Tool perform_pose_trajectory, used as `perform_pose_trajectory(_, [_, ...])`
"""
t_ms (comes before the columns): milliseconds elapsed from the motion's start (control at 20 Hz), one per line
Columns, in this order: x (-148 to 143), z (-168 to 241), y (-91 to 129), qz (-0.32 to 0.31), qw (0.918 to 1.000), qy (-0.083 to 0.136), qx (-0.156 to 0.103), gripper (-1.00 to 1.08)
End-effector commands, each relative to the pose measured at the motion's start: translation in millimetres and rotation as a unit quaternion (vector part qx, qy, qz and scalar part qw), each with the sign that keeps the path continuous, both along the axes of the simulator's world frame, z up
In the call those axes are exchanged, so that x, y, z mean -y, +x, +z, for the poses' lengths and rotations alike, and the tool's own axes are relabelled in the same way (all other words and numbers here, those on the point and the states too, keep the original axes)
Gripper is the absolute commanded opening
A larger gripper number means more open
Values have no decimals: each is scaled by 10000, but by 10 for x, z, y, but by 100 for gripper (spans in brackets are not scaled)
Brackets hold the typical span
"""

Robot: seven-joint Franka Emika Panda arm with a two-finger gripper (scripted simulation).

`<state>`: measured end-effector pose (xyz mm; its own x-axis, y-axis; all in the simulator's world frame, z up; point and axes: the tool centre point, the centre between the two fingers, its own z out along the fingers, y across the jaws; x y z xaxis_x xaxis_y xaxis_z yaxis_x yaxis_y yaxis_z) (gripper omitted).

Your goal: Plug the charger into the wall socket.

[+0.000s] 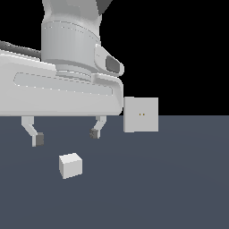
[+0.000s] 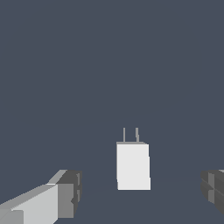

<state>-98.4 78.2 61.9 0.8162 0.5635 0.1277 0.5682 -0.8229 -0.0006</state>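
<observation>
Exterior view: the gripper [image 1: 66, 136], fingers spread apart and empty, hangs just above the charger [image 1: 70, 165], with the wall socket [image 1: 141, 115] beyond it.

The floor [image 1: 179, 188] was a flat, plain surface of dark blue-grey colour, without any pattern. Behind it the background [image 1: 179, 44] was fully black. The light was soft and even, with only faint shadows.

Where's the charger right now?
The charger lies on the floor, toward the exterior view's left, below the open gripper and apart from the wall socket.
</observation>
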Motion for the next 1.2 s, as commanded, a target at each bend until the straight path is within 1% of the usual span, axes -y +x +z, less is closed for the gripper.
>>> perform_pose_trajectory(0, [1,-21,-1,0,10000,0,-1,100])
perform_pose_trajectory(550, [5,-415,-8,6,10000,-4,1,100])
perform_pose_trajectory(850, [4,-502,-6,8,10000,-5,3,100])
perform_pose_trajectory(900, [4,-502,-6,8,10000,-5,3,-100])
perform_pose_trajectory(1150, [4,-502,-6,8,10000,-5,3,-100])
